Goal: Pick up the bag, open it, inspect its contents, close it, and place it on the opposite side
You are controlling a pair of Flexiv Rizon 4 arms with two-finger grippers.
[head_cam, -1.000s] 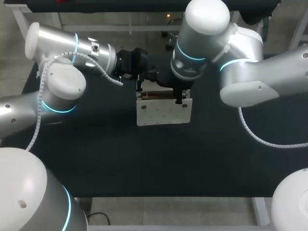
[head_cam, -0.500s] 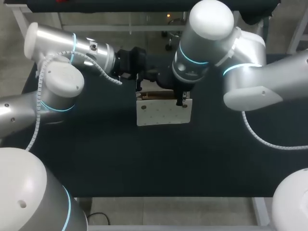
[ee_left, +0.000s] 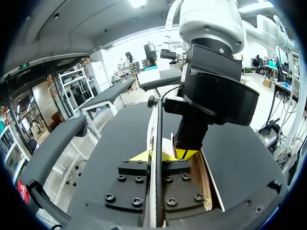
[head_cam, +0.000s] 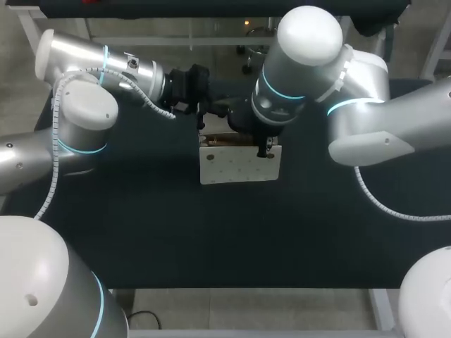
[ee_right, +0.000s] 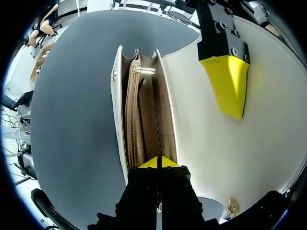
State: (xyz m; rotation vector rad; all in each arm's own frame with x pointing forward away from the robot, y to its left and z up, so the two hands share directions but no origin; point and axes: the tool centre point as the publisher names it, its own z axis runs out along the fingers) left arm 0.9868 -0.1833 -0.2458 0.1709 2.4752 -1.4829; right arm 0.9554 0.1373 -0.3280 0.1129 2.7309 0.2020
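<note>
— Where's the light coming from?
— Overhead, and bright. The right arm's glossy white shell [head_cam: 310, 28] shows glare; the matte black table [head_cam: 211, 232] reads dark.
— Any shadows?
— Soft ones only. The white perforated bag [head_cam: 239, 165] is evenly lit, its tan lining [ee_right: 163, 115] slightly shaded.

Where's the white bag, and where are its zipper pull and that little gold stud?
bag [head_cam: 239, 165]: head view, on its white dotted side.
zipper pull [ee_right: 144, 70]: right wrist view, on the metal tab inside the open bag.
gold stud [ee_right: 232, 207]: right wrist view, on the stud's round face.
</note>
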